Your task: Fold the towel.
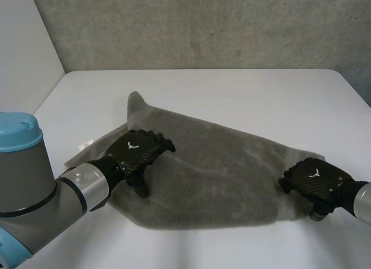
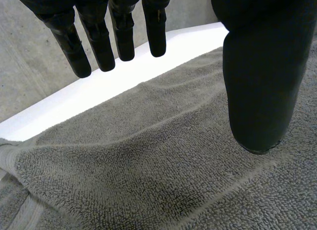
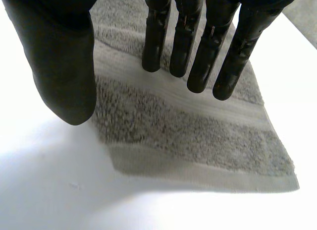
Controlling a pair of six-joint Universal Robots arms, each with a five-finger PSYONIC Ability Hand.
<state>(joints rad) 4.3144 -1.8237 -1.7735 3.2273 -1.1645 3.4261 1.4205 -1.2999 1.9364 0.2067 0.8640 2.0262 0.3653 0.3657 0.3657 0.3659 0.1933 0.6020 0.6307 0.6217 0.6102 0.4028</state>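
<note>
Finding: the grey towel (image 1: pixel 220 176) is lying flat across the middle of the white counter (image 1: pixel 232 89). Its long axis is running from the counter's far left toward its near right corner.

Left hand (image 1: pixel 139 150): it is hovering over the towel's left end, set in from the hem. In the left wrist view its fingers (image 2: pixel 99 46) are hanging straight and slightly spread, clear of the pile. The thumb (image 2: pixel 257 91) is reaching down close to the cloth (image 2: pixel 148 165); contact cannot be confirmed. It is gripping nothing.

Right hand (image 1: pixel 316 179): it is sitting at the towel's right end, toward the counter's right edge. In the right wrist view its fingers (image 3: pixel 200 56) are extending straight over the banded hem (image 3: pixel 198 131), while the thumb (image 3: pixel 64 71) is hanging over bare counter just beside the towel's edge. It is pinching nothing.

Assessment: the two hands are standing at opposite ends of the long axis. The right hand is better placed, since the towel's edge is passing between its thumb and its fingers and the corner is lying just beyond the fingertips. The left hand is probably needing to shift outward to its own end edge before any fold.
</note>
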